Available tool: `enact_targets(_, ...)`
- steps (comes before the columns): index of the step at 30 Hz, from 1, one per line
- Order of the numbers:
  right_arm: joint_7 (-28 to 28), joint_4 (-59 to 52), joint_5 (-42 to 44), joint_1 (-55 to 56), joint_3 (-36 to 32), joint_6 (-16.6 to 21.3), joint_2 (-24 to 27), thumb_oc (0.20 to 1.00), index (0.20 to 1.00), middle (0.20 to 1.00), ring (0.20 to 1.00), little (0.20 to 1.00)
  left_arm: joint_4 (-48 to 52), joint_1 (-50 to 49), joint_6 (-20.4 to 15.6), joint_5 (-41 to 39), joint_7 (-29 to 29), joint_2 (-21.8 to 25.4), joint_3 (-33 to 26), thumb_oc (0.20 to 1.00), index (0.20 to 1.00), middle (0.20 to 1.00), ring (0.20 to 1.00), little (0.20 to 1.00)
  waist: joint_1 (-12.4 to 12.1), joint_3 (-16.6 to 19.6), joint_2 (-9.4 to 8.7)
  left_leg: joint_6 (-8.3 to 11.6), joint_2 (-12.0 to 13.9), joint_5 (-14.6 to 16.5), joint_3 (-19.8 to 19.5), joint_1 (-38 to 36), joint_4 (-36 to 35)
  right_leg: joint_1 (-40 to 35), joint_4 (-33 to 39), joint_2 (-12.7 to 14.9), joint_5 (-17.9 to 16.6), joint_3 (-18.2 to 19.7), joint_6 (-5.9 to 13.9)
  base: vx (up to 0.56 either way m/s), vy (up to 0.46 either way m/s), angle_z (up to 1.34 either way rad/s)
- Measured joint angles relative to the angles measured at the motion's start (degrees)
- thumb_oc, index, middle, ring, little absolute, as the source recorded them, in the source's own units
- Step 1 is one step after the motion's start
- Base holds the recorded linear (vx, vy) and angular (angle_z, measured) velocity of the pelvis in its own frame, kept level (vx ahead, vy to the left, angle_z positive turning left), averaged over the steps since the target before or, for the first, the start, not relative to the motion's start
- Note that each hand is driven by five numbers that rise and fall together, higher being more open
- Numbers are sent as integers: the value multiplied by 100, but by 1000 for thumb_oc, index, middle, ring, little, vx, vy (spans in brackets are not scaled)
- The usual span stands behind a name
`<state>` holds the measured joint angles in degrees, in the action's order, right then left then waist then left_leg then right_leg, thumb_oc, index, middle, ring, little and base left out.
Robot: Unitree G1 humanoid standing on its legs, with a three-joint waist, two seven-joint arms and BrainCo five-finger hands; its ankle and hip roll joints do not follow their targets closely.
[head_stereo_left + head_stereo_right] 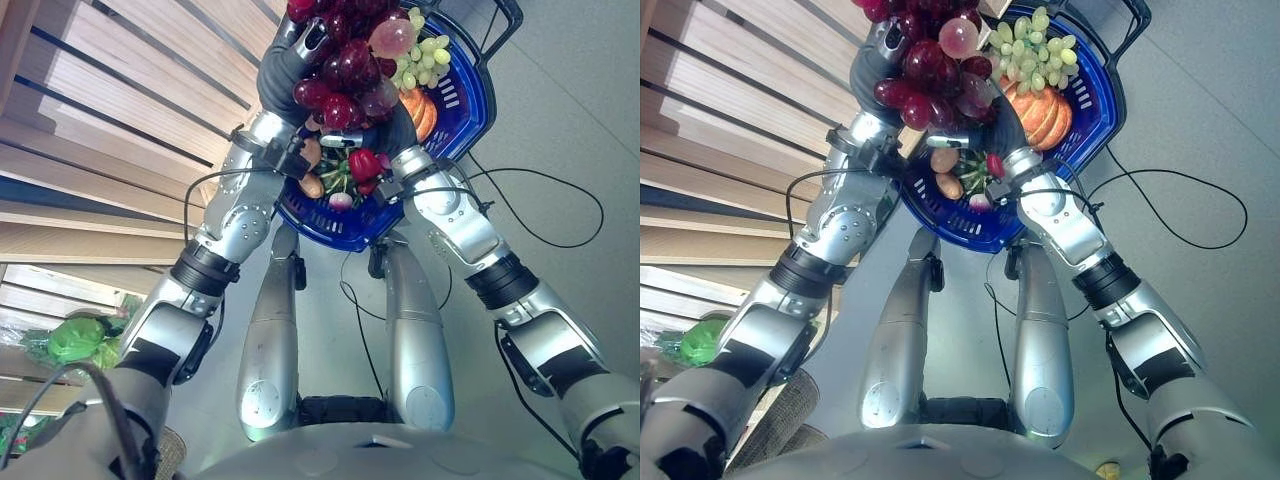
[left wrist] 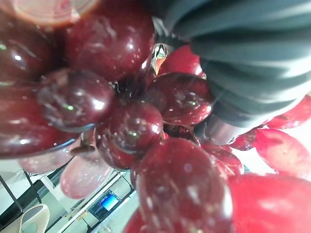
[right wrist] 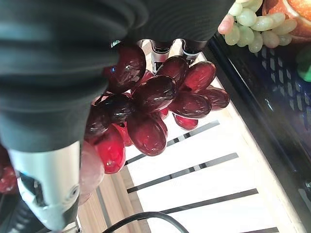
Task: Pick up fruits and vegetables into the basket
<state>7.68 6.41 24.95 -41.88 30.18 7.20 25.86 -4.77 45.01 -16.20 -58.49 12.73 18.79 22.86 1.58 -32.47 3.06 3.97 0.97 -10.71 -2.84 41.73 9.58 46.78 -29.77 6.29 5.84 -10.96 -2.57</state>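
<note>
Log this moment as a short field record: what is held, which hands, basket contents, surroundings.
held item: bunch of dark red grapes, raised above the basket
left hand: at the bunch; finger state not visible
right hand: at the bunch; finger state not visible
basket: blue basket with a black handle
basket contents: green grapes, small orange pumpkin, smaller produce I cannot identify
task state: red grapes not yet in the basket
surroundings: slatted wooden shelf on the robot's left; green leafy vegetable lower on that side
</note>
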Motion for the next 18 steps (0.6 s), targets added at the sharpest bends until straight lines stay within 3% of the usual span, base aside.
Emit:
enact_targets(3, 36, 0, 1, 0, 3, 0, 0, 1000, 1000, 1000, 1000, 1000, 0, 0, 39, 1, 53, -6, 0, 200, 200, 200, 200, 200, 2, 0, -1, 0, 0, 0, 0, 1, 0, 0, 0, 1, -1, -1, -1, 0, 0, 0)
enact_targets(4, 63, 1, 1, 1, 5, 0, 0, 341, 341, 341, 341, 341, 1, 6, 79, 1, 73, -4, 0, 200, 200, 200, 200, 200, 5, -1, -2, 0, 0, 0, -1, 1, 0, 0, -1, 1, 0, -3, 0, 0, 0, 0)
enact_targets(5, 67, 1, -2, 2, 6, 0, 1, 200, 200, 200, 200, 200, 1, 12, 102, 1, 74, -3, -5, 200, 200, 200, 200, 200, 8, -1, -2, 0, 0, 0, -1, 1, 0, 0, -1, 1, 3, -3, 5, 0, 0, 0)
enact_targets(18, 184, 2, -39, 21, 127, 4, -5, 200, 200, 200, 200, 200, 136, 59, 115, 2, 73, -3, 28, 200, 200, 200, 200, 200, 22, 3, -38, -1, -1, 1, -5, 7, 0, 0, 6, 1, 12, -9, 20, 0, 0, 0)
